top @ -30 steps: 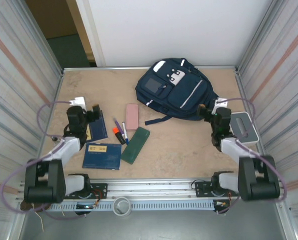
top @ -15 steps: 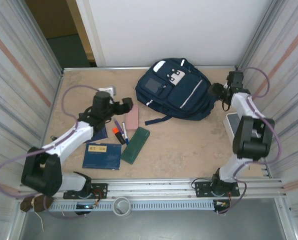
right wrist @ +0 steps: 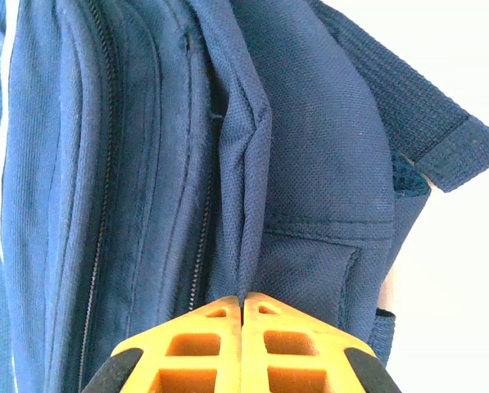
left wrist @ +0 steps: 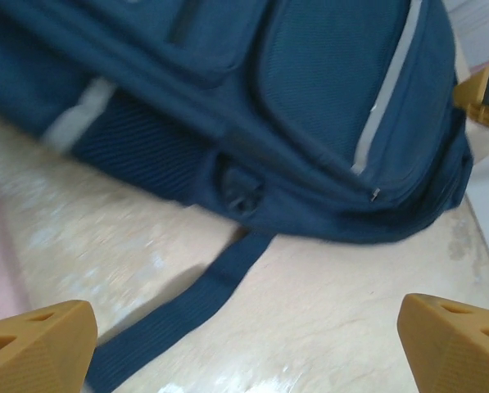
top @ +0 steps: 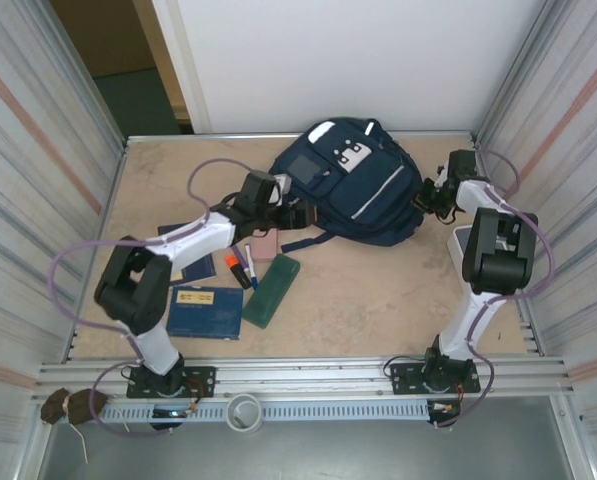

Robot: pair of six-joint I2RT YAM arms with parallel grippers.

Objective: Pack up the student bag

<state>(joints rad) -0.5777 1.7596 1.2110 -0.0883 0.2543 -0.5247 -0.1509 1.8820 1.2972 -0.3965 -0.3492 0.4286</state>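
1. The student bag (top: 353, 185): lies flat on the table (top: 378, 290), toward 12 o'clock of its surface.
2. The left gripper (top: 296, 213): at the bag's 8 o'clock, fingers (left wrist: 35, 344) spread wide, holding nothing, above a loose strap (left wrist: 187, 303).
3. The right gripper (right wrist: 242, 304): at the bag's 3 o'clock, fingers pressed together on a fabric fold (right wrist: 244, 188).

Tallies one student bag (top: 348, 180). Finds two flat dark notebooks (top: 205, 312) (upper one partly under the left arm (top: 203, 232)). Counts one green case (top: 271, 290), one pink block (top: 266, 243), at least two pens (top: 248, 266), one orange-tipped.
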